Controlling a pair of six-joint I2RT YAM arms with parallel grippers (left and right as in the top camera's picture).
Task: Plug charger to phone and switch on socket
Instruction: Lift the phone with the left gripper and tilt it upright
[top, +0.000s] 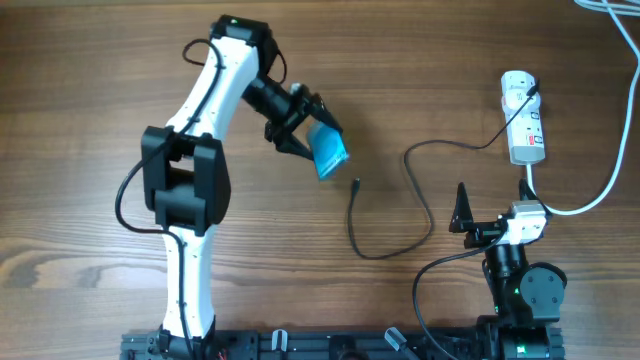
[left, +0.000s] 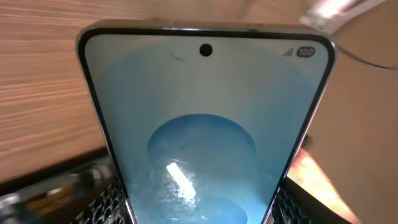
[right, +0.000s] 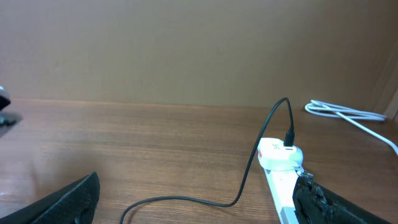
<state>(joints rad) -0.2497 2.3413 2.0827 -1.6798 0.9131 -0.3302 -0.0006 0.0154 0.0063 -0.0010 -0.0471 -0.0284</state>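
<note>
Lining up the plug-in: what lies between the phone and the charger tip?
Just bare table between phone and charger tip, shown overhead.

Wood-grain table (top: 80, 80), mid-brown, grain running left-right in overhead, darker swirl patch toward the front-left corner. Right wrist view: plain matte beige-brown wall (right: 186, 43) standing at the table's far edge. Light soft and even, only faint shadows on the tabletop

Your white-and-black left arm (top: 205, 110) reaches from 6 o'clock toward 12, wrist bending toward 4 o'clock; the left hand (top: 316, 130) clamps the flat cyan-screened smartphone (top: 330, 152). Your black right arm (top: 520, 285) sits folded at 5 o'clock, right hand (right: 193, 198) spread wide.
</note>
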